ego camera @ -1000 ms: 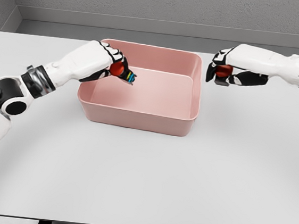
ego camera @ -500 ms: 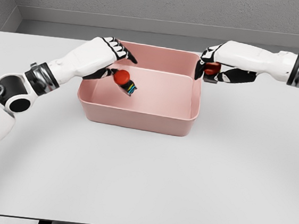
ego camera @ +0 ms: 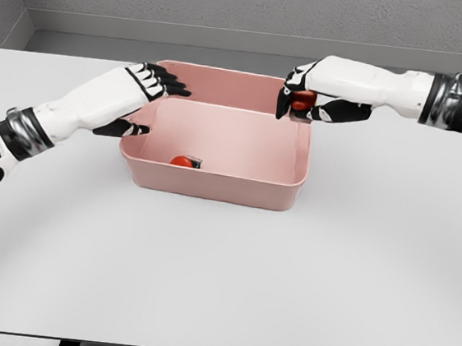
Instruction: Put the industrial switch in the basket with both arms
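Industrial switch number one lay on the floor of the pink basket, near its front wall and left of centre: a small part with a round red button on top and a dark body, its finer detail too small to make out. A second industrial switch, also red-capped, sat clamped in the curled fingers of the right hand, which hung over the basket's upper right rim in the upper middle of the frame. The left hand hovered at the basket's left wall with its dark-tipped fingers spread apart and nothing in them, the thumb pointing toward the rim.

The basket was a rectangular tub with rounded corners and plain, smooth walls, standing on a flat white table just above the frame's centre. Behind the table's far edge ran a grey wall with a pale skirting strip along its base, and a second grey wall closed the upper left corner.
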You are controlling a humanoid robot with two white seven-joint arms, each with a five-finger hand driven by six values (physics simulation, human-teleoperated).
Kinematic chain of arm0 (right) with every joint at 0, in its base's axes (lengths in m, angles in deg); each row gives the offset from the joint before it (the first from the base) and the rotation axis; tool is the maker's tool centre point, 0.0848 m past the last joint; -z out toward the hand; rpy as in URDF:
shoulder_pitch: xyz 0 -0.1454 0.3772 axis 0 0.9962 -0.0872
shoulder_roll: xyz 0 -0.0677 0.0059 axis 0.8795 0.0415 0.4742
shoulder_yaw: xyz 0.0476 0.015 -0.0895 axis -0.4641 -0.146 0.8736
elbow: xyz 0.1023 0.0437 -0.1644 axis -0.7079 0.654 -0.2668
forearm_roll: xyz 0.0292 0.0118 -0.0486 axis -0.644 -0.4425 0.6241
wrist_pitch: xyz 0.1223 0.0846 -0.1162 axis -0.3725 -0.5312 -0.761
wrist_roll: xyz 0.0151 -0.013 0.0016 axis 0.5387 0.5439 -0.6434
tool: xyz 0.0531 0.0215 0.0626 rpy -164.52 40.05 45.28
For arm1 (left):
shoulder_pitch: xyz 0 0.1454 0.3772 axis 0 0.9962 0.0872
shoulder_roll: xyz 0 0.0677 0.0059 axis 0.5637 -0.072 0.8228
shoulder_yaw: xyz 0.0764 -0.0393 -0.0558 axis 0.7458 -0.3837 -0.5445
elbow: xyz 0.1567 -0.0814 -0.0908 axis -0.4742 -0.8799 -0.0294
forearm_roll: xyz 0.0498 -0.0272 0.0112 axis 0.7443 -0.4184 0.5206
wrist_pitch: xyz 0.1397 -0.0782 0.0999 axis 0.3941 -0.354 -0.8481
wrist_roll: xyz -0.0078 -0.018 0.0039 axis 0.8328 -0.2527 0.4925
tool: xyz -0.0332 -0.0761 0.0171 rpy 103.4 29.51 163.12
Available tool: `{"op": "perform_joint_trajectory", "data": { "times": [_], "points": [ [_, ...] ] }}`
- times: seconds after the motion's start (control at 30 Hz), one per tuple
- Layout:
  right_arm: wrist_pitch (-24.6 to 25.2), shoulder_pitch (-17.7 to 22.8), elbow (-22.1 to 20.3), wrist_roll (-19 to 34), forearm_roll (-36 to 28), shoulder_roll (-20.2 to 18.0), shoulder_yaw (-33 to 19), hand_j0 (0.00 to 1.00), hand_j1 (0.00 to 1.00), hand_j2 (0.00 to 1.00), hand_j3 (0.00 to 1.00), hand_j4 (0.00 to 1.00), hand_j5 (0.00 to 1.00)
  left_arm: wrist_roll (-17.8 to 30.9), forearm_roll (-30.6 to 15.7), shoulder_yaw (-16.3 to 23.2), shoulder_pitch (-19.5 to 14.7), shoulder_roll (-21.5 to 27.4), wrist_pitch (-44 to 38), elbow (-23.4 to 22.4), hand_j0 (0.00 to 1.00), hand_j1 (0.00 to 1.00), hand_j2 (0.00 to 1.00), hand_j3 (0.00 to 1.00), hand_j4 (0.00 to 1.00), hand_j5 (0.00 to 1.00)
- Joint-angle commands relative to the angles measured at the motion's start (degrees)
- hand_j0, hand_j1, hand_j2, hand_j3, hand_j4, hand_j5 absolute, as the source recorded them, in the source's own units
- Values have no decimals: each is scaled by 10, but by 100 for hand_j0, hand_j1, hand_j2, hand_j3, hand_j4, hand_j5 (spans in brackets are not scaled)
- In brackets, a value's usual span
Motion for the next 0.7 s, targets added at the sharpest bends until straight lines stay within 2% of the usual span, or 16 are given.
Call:
{"op": "perform_joint_trajectory", "data": {
  "times": [0.0,0.03,0.13,0.27,0.4,0.5,0.53,0.57,0.6,0.67],
  "points": [
    [3,0,1,0,-4,15,0,46,46,46,46,46,46,-1,-87,-1,0,112,0,51,100,100,100,100,100,100],
    [4,0,2,0,-4,19,0,46,46,46,46,46,46,-1,-95,-1,-1,136,0,51,100,100,100,100,100,100],
    [8,0,5,3,-4,31,0,46,46,46,46,46,46,-1,-97,-4,4,161,0,51,100,100,100,100,100,100],
    [10,2,10,3,-5,47,0,46,46,46,46,46,46,0,-96,-2,5,161,0,51,100,100,100,100,100,100],
    [10,2,40,6,-3,76,0,46,46,46,46,46,46,1,-94,-2,24,160,0,51,100,100,100,100,100,100],
    [11,2,53,11,-1,84,0,45,45,45,45,45,45,1,-94,-1,25,159,0,51,100,100,100,100,100,100],
    [11,1,54,16,-1,84,0,50,50,50,50,50,50,1,-94,-1,25,159,0,49,100,100,100,100,100,100],
    [16,0,61,16,0,88,0,80,80,80,80,80,80,1,-94,-1,25,157,0,49,100,100,100,100,100,100],
    [39,-6,64,15,0,97,0,100,100,100,100,100,100,1,-94,0,25,156,0,49,100,100,100,100,100,100],
    [42,-8,65,15,2,97,0,100,100,100,100,100,100,1,-95,0,25,156,0,51,100,100,100,100,100,100]
  ]
}}
